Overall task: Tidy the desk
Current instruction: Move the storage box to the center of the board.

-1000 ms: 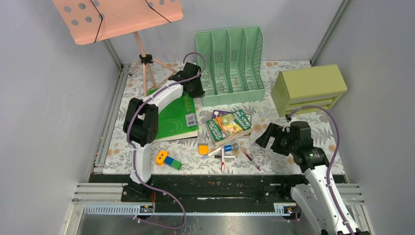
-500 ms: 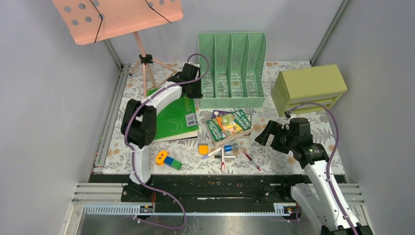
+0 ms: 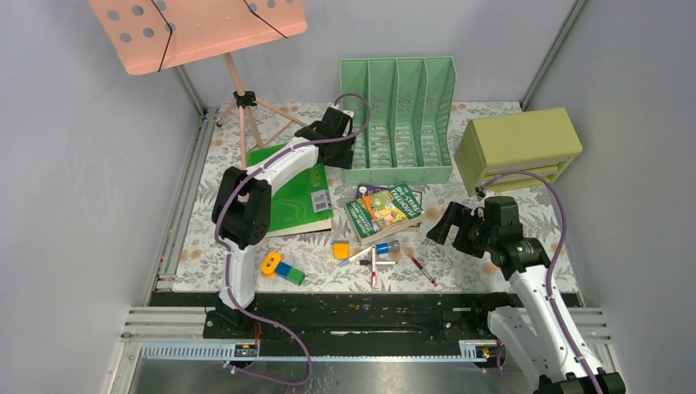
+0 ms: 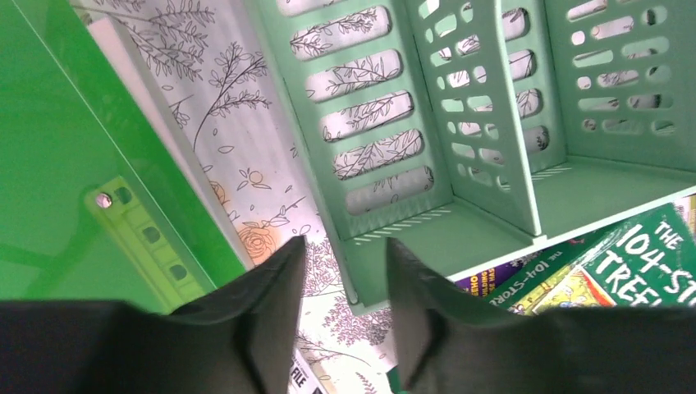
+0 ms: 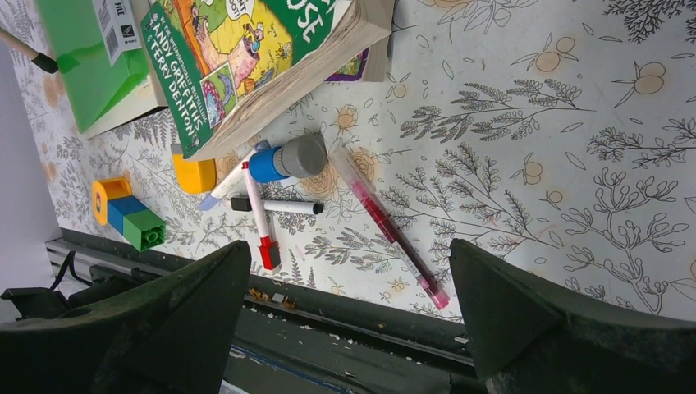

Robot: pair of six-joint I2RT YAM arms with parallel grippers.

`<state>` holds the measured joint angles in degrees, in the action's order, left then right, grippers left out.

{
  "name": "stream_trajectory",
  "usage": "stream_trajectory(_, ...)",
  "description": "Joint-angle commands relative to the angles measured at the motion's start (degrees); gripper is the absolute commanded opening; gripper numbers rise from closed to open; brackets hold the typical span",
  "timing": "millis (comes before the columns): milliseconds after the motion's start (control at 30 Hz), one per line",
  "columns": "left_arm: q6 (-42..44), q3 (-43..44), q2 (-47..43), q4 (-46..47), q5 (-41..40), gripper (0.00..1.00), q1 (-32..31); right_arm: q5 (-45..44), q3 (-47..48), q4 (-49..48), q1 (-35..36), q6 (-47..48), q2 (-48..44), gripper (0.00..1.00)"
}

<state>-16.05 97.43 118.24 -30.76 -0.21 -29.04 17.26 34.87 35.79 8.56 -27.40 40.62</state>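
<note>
At the back of the fern-print tabletop (image 3: 201, 230), which lies between metal rails ahead of both arm bases, the left claw (image 4: 345, 246) stands narrowly parted astride the mint file rack's (image 4: 460, 107) near left corner. The right claw (image 5: 351, 250) hangs wide and empty above a pink pen (image 5: 390, 230).

Desk clutter around a 4-slot rack

A mint-green file rack (image 3: 398, 115) stood upright near an olive drawer box (image 3: 517, 146), and a pink music stand (image 3: 197, 29) rose at the back left. A green folder (image 3: 295, 197), 2 stacked books (image 3: 382, 209), loose pens (image 3: 373, 261) and toy blocks (image 3: 281, 268) lay nearer.
</note>
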Motion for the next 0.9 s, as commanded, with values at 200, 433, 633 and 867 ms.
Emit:
stream_trajectory(200,-0.61,-1.22,-11.54,-0.93,-16.82,0.68,-2.60,0.85,0.94,0.97,-0.13,0.71,-0.98,0.99)
stream_trajectory(433,-1.13,-12.49,-28.60,2.80,-20.33,0.73,-3.17,1.19,0.47,0.83,-0.12,0.37,-1.04,0.99)
stream_trajectory(633,-0.59,-24.43,-44.05,3.02,-21.76,0.79,-3.19,1.21,0.43,1.08,-0.12,0.36,-1.41,0.99)
stream_trajectory(867,-0.38,-33.46,-58.27,1.68,-22.12,0.86,-3.08,1.68,-1.19,0.18,-0.12,-0.79,-1.79,0.99)
